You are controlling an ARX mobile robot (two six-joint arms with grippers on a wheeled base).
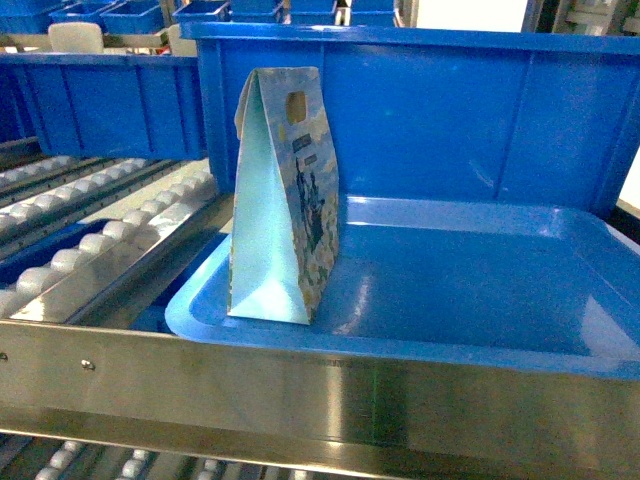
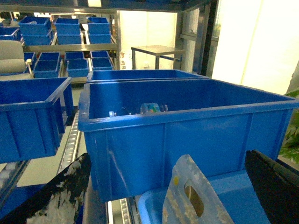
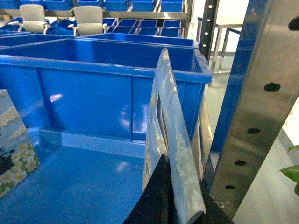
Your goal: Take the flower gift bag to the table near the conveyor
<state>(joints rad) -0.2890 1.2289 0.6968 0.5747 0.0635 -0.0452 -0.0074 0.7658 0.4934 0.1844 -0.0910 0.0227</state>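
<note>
The conveyor [image 1: 110,230] fills my forward view, its white roller lanes sloping down on the left behind a steel front rail [image 1: 300,385]. On it sits a big blue crate [image 1: 450,120], and touching the crate's front wall is a shallow blue tray [image 1: 480,290]. The flower gift bag [image 1: 285,200] stands upright in the tray's front left corner, narrow side toward me, handle hole at the top.

My left pincer [image 2: 173,196] is spread wide, one black finger [image 2: 60,196] on each side of the bag's top and neither touching it.

My right pincer [image 3: 180,205] is by the tray's right end, beside a perforated steel post [image 3: 252,107]. It looks clamped on the lower edge of a second patterned bag [image 3: 170,130], though the contact is at the frame's bottom edge and hard to make out.
</note>
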